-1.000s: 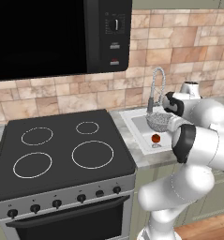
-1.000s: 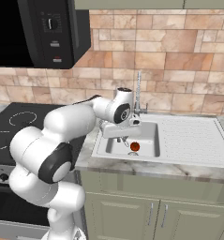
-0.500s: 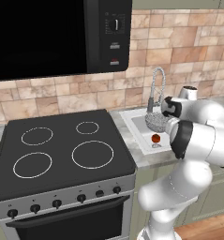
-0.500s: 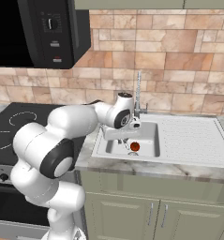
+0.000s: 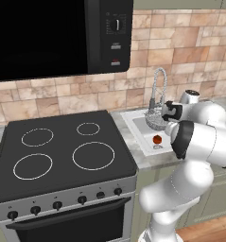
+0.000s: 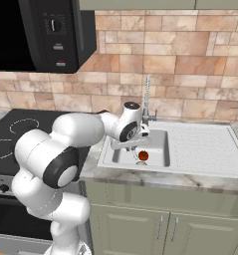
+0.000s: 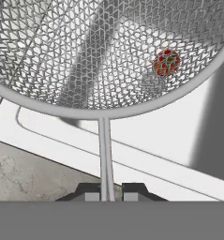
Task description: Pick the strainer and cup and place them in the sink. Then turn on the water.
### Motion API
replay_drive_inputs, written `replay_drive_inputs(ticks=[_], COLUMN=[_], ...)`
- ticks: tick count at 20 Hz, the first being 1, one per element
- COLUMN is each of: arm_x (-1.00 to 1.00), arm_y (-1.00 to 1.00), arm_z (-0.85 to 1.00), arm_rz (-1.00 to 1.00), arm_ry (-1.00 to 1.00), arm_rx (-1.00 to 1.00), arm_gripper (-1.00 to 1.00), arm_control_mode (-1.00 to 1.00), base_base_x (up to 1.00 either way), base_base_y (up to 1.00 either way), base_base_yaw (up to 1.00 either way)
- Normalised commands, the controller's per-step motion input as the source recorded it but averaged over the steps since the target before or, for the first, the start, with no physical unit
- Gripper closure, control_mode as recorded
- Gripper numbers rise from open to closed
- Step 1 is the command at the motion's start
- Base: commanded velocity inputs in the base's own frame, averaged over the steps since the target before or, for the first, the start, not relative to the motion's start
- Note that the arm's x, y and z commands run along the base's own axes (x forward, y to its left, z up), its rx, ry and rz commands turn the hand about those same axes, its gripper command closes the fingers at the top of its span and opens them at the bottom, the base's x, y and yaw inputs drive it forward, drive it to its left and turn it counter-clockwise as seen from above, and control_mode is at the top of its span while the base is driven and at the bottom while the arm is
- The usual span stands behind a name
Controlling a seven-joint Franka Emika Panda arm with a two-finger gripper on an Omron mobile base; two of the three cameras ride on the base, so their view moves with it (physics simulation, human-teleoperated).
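In the left base view a black stove (image 5: pixel 62 153) takes up the left and centre of the frame, with a black microwave (image 5: pixel 57 35) hanging across the upper left. To the right of centre the strainer (image 5: pixel 156 121) appears as a grey mesh bowl held in the air over the sink (image 5: pixel 139 128), just in front of the coiled chrome faucet (image 5: pixel 157 87); a small red ball (image 5: pixel 157 140) lies in the basin below it. The arm's white links crowd the right of this frame and hide the drainboard. The right base view puts the microwave (image 6: pixel 51 32) in the upper left and the stove (image 6: pixel 16 134) at the left edge, with the arm sweeping across the middle; here the faucet (image 6: pixel 147 99) stands slim at centre, the red ball (image 6: pixel 143 156) rests on the floor of the sink (image 6: pixel 163 162), and the ribbed drainboard (image 6: pixel 205 147) spreads out to the right, but the hand covers most of the strainer. The hand view gives what neither base camera does: the gripper (image 7: pixel 110 192) at bottom centre is pinched on the thin wire handle of the strainer (image 7: pixel 104 56), whose mesh bowl spreads over the top of the frame. Through the mesh at upper right the red ball (image 7: pixel 167 63) shows, with the white rim of the sink (image 7: pixel 146 154) beneath and speckled countertop (image 7: pixel 33 176) at lower left.
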Motion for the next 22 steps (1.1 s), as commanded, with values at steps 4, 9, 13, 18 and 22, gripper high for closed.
replay_drive_inputs(ticks=[4,9,13,18,22], arm_x=[0.21,0.21,0.24,0.17,0.14], arm_y=[0.0,0.0,0.0,-0.01,-0.13], arm_z=[0.0,-0.02,-0.05,-0.08,-0.11], arm_rz=[0.0,0.0,0.0,0.0,0.0], arm_ry=[0.0,0.0,0.0,0.0,0.0], arm_rx=[0.0,0.0,0.0,0.0,0.0], arm_gripper=[1.0,1.0,1.0,1.0,1.0], arm_control_mode=[-1.0,-1.0,-1.0,-1.0,-1.0], base_base_x=[0.0,0.0,0.0,0.0,0.0], base_base_y=[0.0,0.0,0.0,0.0,0.0], base_base_yaw=[0.0,0.0,0.0,0.0,0.0])
